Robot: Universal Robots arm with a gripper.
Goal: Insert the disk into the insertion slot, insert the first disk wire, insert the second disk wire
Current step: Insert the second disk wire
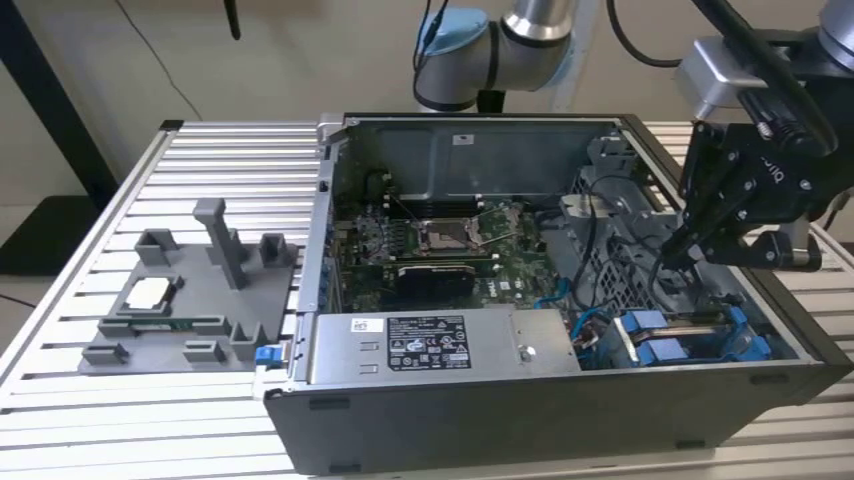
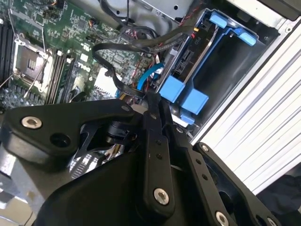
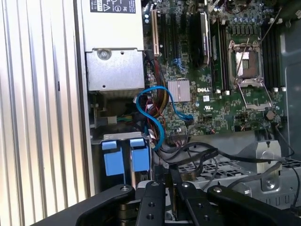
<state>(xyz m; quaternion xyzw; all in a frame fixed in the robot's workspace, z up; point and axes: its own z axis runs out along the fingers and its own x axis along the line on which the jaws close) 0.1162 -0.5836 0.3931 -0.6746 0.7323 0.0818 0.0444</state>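
Sitting in the insertion slot (image 1: 694,335) at the case's corner toward the exterior view's right, the disk (image 2: 197,70) in its blue carrier looks already seated, its blue tabs beside a loose black wire (image 2: 141,44). The pincer (image 2: 153,101) hangs just above that wire with its fingers pressed nearly together, seemingly pinching the wire's plug, though the contact is hidden. Seating a plug well calls, I judge, for squaring it to the disk's socket and pushing straight, clear of the blue cable (image 3: 157,113).
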